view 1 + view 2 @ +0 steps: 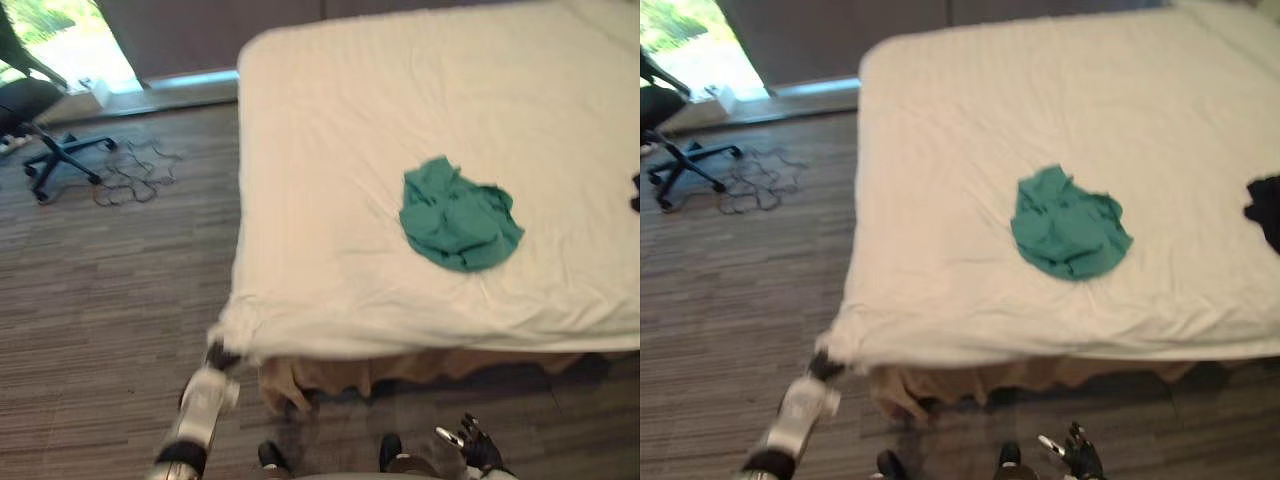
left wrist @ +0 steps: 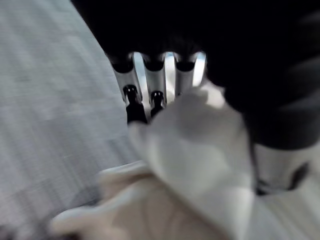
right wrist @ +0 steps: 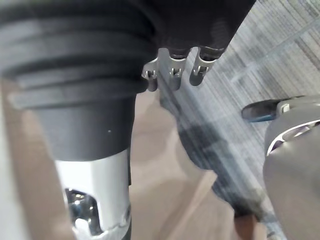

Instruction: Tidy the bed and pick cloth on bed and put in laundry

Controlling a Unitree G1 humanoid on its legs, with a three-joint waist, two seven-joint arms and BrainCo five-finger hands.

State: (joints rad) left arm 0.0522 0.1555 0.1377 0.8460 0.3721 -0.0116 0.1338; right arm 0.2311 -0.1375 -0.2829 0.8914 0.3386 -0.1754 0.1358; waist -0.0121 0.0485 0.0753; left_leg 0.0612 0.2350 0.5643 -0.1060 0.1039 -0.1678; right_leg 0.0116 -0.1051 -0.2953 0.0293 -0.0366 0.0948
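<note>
By the window at the far left stand an office chair and a tangle of cables on the wooden floor, well apart from the work; they play no part in the task.

At the near left corner of the bed is the left hand; in the left wrist view its fingers are curled round a bunched fold of the white sheet, so the tidying step looks to be the one in hand. The sheet lies mostly flat, with soft creases near the front edge; a beige layer hangs out below that edge, so the bed is not yet neat.

Near the middle of the bed, towards the front, the green cloth lies crumpled on the sheet, touched by neither hand; picking it up is not yet begun, and the trip to the laundry is left too.

Low in front of the bed hangs the right hand; its fingers look loose and hold nothing.

At the right edge of the bed a dark cloth lies cut off by the frame; it may need collecting as well.

By my judgement the task is in its early part.
</note>
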